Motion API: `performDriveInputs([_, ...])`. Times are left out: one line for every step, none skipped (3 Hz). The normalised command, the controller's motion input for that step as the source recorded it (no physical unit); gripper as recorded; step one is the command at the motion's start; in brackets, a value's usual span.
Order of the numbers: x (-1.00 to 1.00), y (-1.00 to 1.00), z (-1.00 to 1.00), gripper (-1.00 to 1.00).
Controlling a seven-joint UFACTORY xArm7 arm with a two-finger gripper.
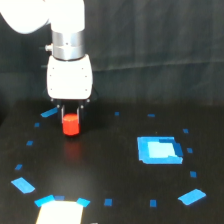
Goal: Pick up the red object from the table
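Upright red-orange cylinder between hand fingers

Setting: lab test bench. My white arm stands over a black matte table marked with small blue tape patches and one larger blue rectangle; dark curtain backdrop behind.

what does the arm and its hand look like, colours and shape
The arm is glossy white with rounded segments, ending in a silver metal cylindrical wrist ring. Below it sits a boxy white housing with rounded corners. The hand has short dark fingers sticking out underneath. No cables or markings are visible.
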Motion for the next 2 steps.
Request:
performDriveInputs([-0.19,-1.00,1.00,-1.00])
performDriveInputs([-0.44,-1.00,1.00,-1.00])
